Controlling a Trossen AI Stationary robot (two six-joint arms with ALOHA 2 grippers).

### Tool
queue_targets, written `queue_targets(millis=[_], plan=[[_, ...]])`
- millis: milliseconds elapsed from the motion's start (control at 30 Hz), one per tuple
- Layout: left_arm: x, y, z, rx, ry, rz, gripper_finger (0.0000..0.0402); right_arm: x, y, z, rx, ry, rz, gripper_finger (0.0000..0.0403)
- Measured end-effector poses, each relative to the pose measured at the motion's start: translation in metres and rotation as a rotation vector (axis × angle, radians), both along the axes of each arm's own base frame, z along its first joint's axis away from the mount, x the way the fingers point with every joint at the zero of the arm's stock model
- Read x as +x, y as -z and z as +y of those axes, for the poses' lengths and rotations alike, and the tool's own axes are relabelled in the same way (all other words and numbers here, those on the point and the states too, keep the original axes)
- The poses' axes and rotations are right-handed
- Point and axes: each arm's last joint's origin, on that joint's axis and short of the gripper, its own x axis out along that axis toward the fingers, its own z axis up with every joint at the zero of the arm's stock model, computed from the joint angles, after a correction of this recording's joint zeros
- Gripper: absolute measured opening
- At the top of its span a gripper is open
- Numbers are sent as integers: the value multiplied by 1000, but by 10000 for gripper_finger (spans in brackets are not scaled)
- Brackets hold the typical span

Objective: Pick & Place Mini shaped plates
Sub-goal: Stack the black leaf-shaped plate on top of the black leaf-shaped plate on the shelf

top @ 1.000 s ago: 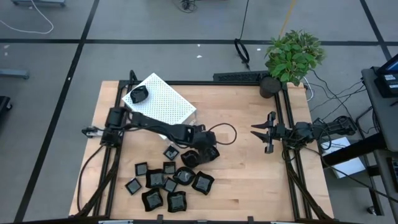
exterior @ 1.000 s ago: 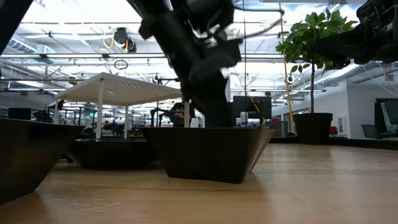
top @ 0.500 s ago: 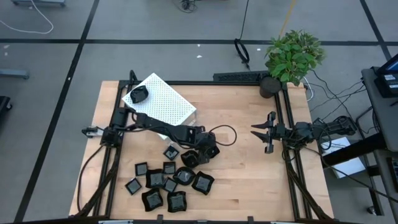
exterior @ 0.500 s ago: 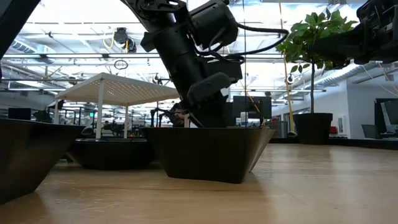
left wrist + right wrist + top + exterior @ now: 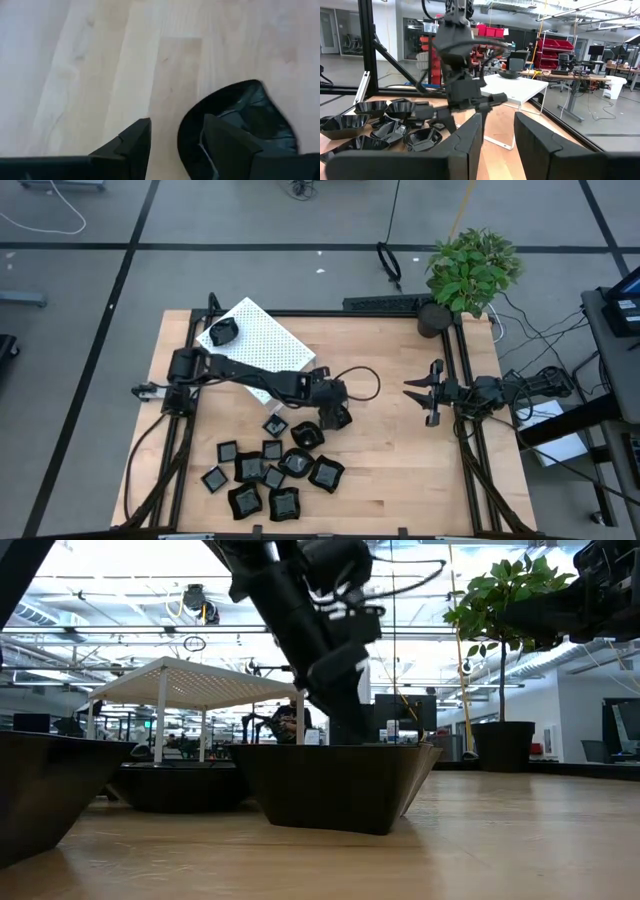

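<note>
High view: left gripper [image 5: 333,418] sits near table [image 5: 400,470] centre, just at 1 o'clock of the plate cluster [image 5: 270,470]. Its fingers [image 5: 130,145] are parted, one on each side of a round plate's [image 5: 250,120] rim, though whether they pinch it I cannot tell. One plate [image 5: 222,332] lies on the white box [image 5: 265,345] at 10 o'clock. Right gripper [image 5: 425,405] waits at 3 o'clock, fingers spread.
</note>
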Motion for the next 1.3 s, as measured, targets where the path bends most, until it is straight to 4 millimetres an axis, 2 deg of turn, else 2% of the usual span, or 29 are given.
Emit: queue_targets(millis=[100,433,633,867,1167,1300], plan=[[0,11,5,-7,1,45,188,0,0,0,0,0,0,102],[0,11,7,-79,29,50,188,0,0,0,0,0,0,102],[2,24,10,-78,18,74,189,0,0,0,0,0,0,102],[1,25,9,-88,10,83,188,0,0,0,0,0,0,102],[-1,26,2,-301,35,107,189,0,0,0,0,0,1,102],[-1,26,-2,-338,61,112,189,0,0,0,0,0,0,102]])
